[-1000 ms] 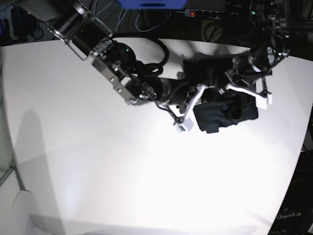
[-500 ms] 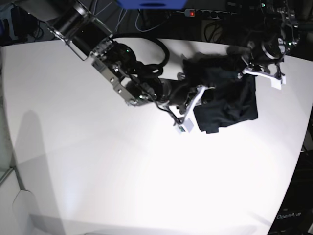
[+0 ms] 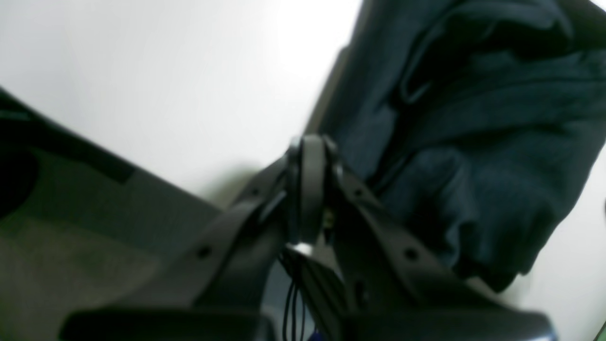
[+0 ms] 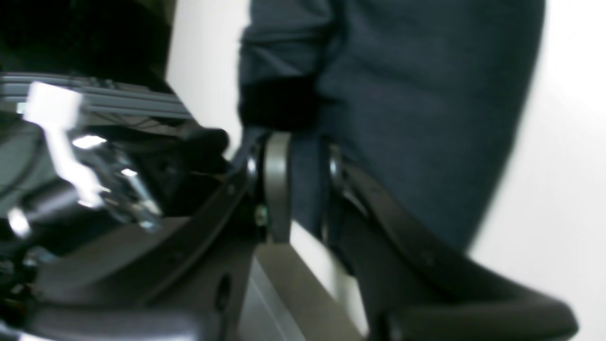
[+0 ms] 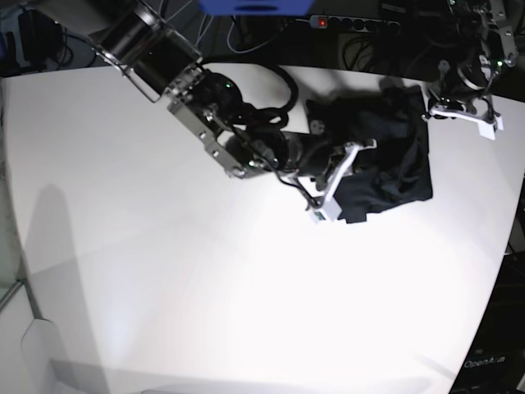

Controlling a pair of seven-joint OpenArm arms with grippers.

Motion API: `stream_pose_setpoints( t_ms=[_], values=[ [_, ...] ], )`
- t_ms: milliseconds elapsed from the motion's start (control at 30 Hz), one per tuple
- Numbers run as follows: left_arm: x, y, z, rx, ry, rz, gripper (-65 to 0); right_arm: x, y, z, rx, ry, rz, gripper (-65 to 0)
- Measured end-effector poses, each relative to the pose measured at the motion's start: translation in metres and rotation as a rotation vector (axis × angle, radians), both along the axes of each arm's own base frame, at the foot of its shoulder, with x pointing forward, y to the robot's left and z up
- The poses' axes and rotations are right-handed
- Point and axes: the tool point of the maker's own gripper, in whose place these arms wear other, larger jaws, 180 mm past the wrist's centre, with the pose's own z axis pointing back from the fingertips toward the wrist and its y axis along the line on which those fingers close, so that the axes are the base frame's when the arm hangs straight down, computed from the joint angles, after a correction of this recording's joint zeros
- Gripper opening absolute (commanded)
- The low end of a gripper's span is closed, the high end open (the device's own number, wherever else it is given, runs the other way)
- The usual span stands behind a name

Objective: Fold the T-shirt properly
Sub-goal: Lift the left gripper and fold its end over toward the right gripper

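The black T-shirt (image 5: 385, 156) lies bunched at the back right of the white table (image 5: 164, 271). My right gripper (image 5: 340, 185) reaches in from the left and sits at the shirt's near left edge. In the right wrist view the right gripper (image 4: 305, 156) is part open over a fold of the T-shirt (image 4: 402, 94), with dark fabric between its fingers. My left gripper (image 5: 472, 115) hangs off the shirt's far right corner, apart from it. In the left wrist view the left gripper (image 3: 310, 156) is shut and holds nothing, with the crumpled T-shirt (image 3: 473, 142) to its right.
A power strip (image 5: 353, 23) and cables lie behind the table's far edge. A blue object (image 5: 254, 6) sits at the top centre. The table's right edge curves close to the shirt, with dark floor beyond it.
My left gripper has moved away from the shirt and swung back to the far right, empty. My right arm has shifted slightly right, its gripper still part open.
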Motion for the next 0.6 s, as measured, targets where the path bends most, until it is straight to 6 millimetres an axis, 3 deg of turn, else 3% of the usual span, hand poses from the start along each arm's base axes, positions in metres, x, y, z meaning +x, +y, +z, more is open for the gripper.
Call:
stream_pose_setpoints(
  t_ms=[133,200,300,400,500,600],
  values=[
    [0.011,-0.01,0.02,0.004,-0.066,-0.032,-65.0,0.001,0.01,0.0,0.011,0.012,-0.004,-51.9],
    [0.014,-0.012,0.027,0.009,-0.086,-0.04,-65.0,0.005,0.011,-0.004,-0.006,0.024,0.0,-47.9],
    [0.015,-0.013,0.028,0.011,-0.088,-0.044,-65.0,0.013,0.009,-0.002,-0.007,0.006,-0.019,-37.4],
    [0.015,-0.013,0.028,0.012,-0.087,-0.044,-65.0,0.008,0.008,-0.007,-0.015,0.03,-0.027,-29.8],
    [0.015,-0.013,0.028,0.013,-0.088,-0.044,-65.0,0.007,0.005,-0.008,-0.029,0.043,-0.051,-26.9],
    [0.015,-0.013,0.028,0.013,-0.087,-0.044,-65.0,0.012,0.01,0.007,0.005,0.008,-0.059,-27.1]
  ],
)
